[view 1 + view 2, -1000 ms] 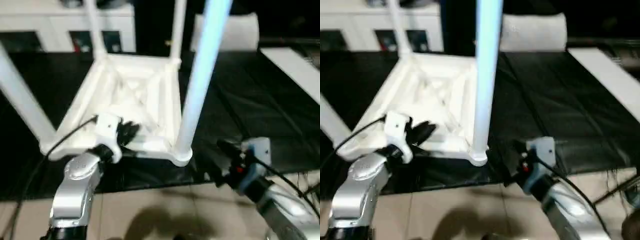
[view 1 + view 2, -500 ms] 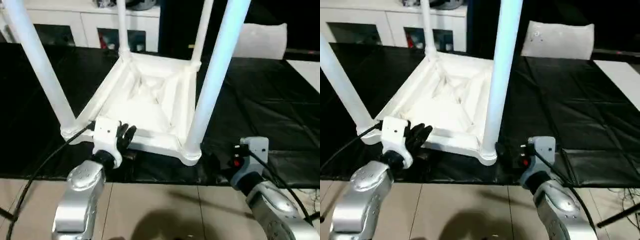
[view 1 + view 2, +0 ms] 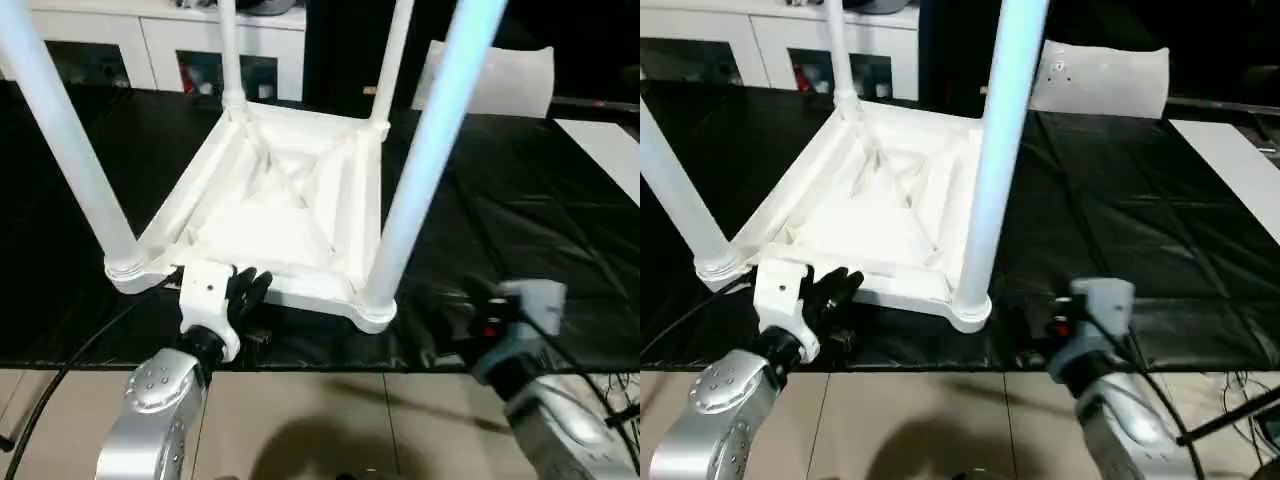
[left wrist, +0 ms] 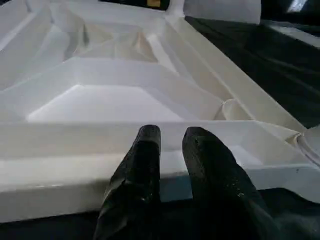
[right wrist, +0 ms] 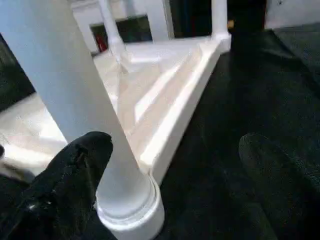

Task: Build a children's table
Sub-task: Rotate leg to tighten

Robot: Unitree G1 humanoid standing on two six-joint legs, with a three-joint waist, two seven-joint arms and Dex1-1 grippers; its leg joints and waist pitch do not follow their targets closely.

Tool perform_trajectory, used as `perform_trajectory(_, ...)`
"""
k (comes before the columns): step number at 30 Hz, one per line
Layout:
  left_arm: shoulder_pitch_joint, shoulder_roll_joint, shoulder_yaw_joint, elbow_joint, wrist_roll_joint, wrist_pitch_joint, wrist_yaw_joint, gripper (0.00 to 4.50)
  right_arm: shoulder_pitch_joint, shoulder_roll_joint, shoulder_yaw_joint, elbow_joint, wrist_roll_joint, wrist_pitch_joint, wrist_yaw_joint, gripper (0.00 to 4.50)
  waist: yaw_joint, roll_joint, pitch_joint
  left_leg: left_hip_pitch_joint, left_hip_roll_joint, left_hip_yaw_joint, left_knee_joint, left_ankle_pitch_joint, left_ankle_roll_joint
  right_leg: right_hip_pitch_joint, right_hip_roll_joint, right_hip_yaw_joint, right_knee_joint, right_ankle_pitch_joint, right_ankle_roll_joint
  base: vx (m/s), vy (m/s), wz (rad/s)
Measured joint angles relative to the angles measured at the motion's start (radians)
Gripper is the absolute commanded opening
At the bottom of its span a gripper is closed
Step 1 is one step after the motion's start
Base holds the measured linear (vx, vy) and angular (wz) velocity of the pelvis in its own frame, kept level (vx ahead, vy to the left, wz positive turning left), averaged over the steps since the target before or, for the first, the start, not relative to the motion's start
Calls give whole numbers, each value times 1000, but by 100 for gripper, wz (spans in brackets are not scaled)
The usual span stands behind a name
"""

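**Silver arms, black fingers, one red spot**

Looking at the machine itself now: two rounded forearms in brushed silver metal, the left forearm point(image 3: 150, 420) showing small dark screw heads on its round joint cap. A black collar joins it to a boxy white wrist housing point(image 3: 205, 290), and a thin black cable point(image 3: 75, 360) loops away from there. The left tool point(image 4: 170, 150) ends in two stubby black fingers point(image 4: 142, 165), matte and slightly textured. Over on the right forearm point(image 3: 1120, 430), same silver shell, a pale grey-white block at the wrist with a red mark point(image 3: 1061, 328) and black wiring. The right tool point(image 5: 170, 165) carries black, rounded finger pads point(image 5: 75, 170).
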State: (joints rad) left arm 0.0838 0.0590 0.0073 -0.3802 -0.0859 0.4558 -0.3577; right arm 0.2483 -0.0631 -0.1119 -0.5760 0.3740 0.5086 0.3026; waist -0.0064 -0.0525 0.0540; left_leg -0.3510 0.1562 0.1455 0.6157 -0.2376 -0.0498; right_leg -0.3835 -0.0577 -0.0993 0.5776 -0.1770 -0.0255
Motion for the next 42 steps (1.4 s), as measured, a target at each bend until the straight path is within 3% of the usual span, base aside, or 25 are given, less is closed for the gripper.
perform_trajectory(3,1,1,7,-17,-1,-21,0,99,24,-2,-2,-16,22,-26,13,450,0,-1,-1,7,0,0,-6,-2,-3,3,0,0,-1,-3,3,0,0,0)
perform_trajectory(4,2,1,8,-18,-3,-23,0,99,33,-3,-2,-16,25,-32,16,450,0,-1,0,16,0,1,-8,-2,-3,6,0,-1,-1,-6,4,0,0,0)
perform_trajectory(6,8,5,11,-18,-8,-26,0,99,40,-4,-3,-16,26,-37,22,450,-7,-1,3,32,0,2,-13,-6,-6,18,0,-3,-3,-17,4,0,0,0)
perform_trajectory(10,15,15,11,-39,-17,-28,0,99,56,-5,-12,-17,27,-43,22,450,-15,-3,3,52,0,1,-14,-22,-9,39,0,-6,-3,-29,5,26,0,0)
perform_trajectory(14,17,21,11,-41,-28,-29,0,99,56,-3,-18,-17,37,-59,18,450,-17,0,1,57,0,1,-14,-35,-8,51,0,-5,-3,-42,6,66,11,1)
perform_trajectory(22,17,29,11,-40,-31,-40,1,99,40,-7,-7,-13,46,-72,14,450,-12,2,-18,58,-2,3,-14,-63,15,56,1,-3,0,-72,-7,106,14,3)
perform_trajectory(25,12,30,4,-40,-37,-44,1,99,27,-9,-8,-11,47,-75,11,450,-13,-2,-28,58,-6,1,-13,-75,36,57,0,-3,2,-86,-11,110,20,3)
perform_trajectory(29,11,33,3,-37,-38,-51,2,99,22,-30,-8,-10,47,-75,11,450,-25,-18,-35,79,-20,-2,-9,-94,66,57,-8,9,38,-120,-30,99,-2,6)
perform_trajectory(30,11,33,0,-37,-38,-53,1,99,21,-37,-9,-9,47,-75,11,450,-20,-21,-35,76,-21,-1,-3,-101,79,64,-8,13,39,-126,-18,58,-19,7)
perform_trajectory(32,10,33,-19,-35,-39,-63,-2,99,18,-50,-18,2,45,-75,10,450,0,-13,-32,69,-9,-10,42,-122,120,87,5,13,32,-131,-2,52,-7,0)
perform_trajectory(34,11,34,-32,-35,-42,-65,-6,99,10,-55,-21,13,44,-75,9,450,14,-4,-31,67,-1,-24,63,-125,108,101,17,10,29,-135,0,63,2,-2)
perform_trajectory(35,10,39,-30,-35,-42,-67,-6,99,-1,-55,-21,21,44,-75,7,450,9,3,-33,80,4,-33,41,-138,49,102,19,2,30,-137,-2,64,0,2)
perform_trajectory(36,11,44,-27,-35,-43,-68,-6,99,-15,-56,-18,32,43,-75,7,450,1,-1,-33,92,2,-36,30,-129,0,94,15,3,43,-141,-9,102,-28,7)
perform_trajectory(37,18,54,-19,-34,-43,-68,-6,99,-22,-55,-11,39,43,-75,7,450,-11,-4,-34,96,-7,-42,27,-129,2,73,8,6,74,-147,-21,94,-47,4)
perform_trajectory(38,23,66,-3,-27,-42,-68,-6,99,-18,-56,-6,38,43,-75,7,450,-30,-16,-42,102,-19,-43,26,-131,5,35,-9,13,134,-147,-20,94,-47,4)
perform_trajectory(39,23,68,-2,-26,-42,-68,-5,99,-10,-56,-6,38,43,-75,6,450,-42,-29,-49,108,-27,-41,25,-133,8,8,-21,25,146,-142,-13,53,-38,9)
perform_trajectory(40,19,67,-4,-27,-42,-69,-6,99,-10,-58,-7,37,43,-75,6,450,-49,-50,-51,115,-44,-34,27,-138,11,-7,-37,49,110,-119,1,111,-43,13)
perform_trajectory(41,15,60,-15,-18,-42,-69,-8,99,-6,-68,-13,38,43,-75,6,450,-53,-65,-53,114,-52,-34,50,-152,46,13,-29,72,117,-124,31,111,-43,13)
perform_trajectory(42,11,48,-36,-12,-43,-69,-10,99,0,-77,-20,38,43,-75,4,450,-38,-46,-39,98,-48,-47,95,-148,109,26,-20,77,102,-120,24,83,-38,-3)
